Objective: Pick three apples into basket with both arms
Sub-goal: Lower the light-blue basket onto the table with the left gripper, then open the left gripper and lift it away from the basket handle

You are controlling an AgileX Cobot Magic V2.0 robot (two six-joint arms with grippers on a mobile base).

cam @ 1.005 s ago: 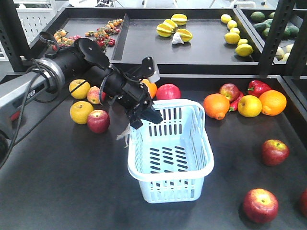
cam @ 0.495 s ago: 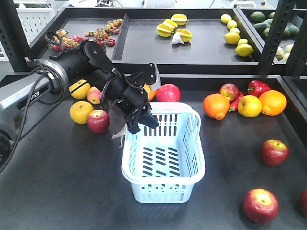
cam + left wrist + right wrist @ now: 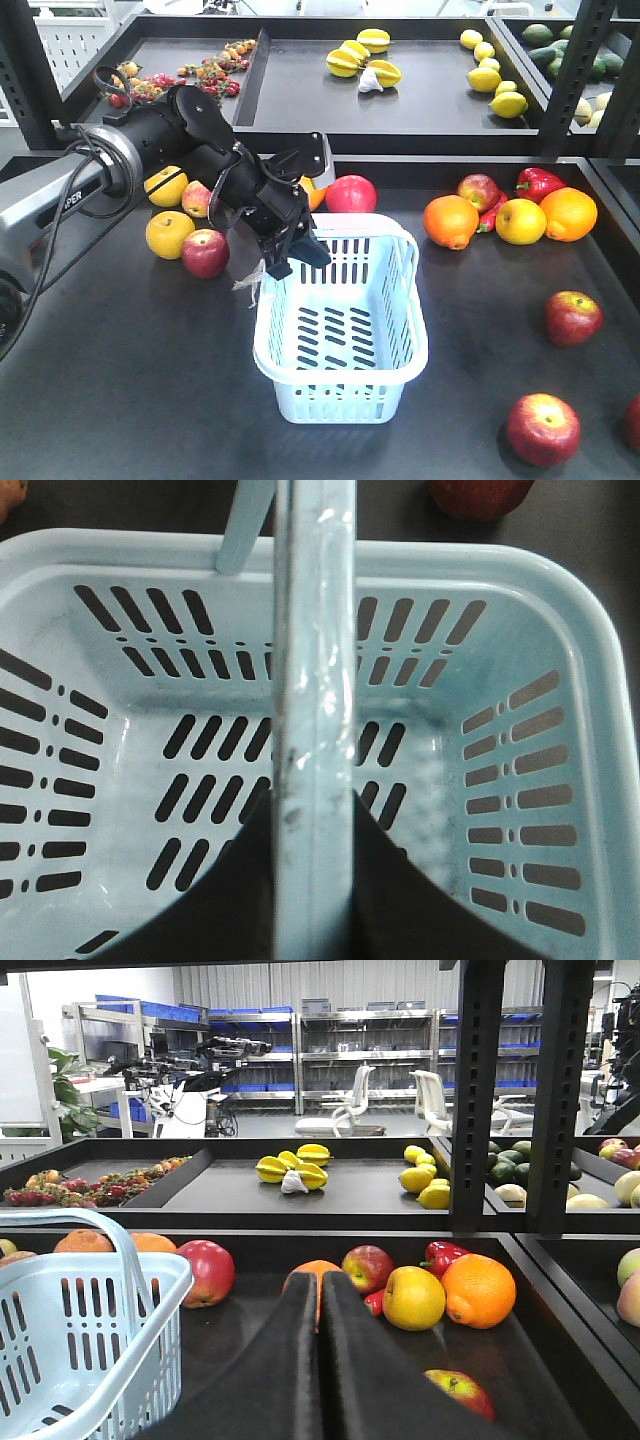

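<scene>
Left claw [image 3: 290, 255] is clenching on the basket handle [image 3: 315, 680], the bar running between both my fingers. The basket [image 3: 400, 330] is sitting level right below this claw over the counter [image 3: 120, 380]; can't tell if it is touching down. Near apple [image 3: 205, 253] is lying just left of the claw, rear apple [image 3: 351, 192] just behind it. Right claw [image 3: 320, 1295] is clenched, fingers pressing together, with a third apple [image 3: 455, 1392] lying just to its right.
</scene>
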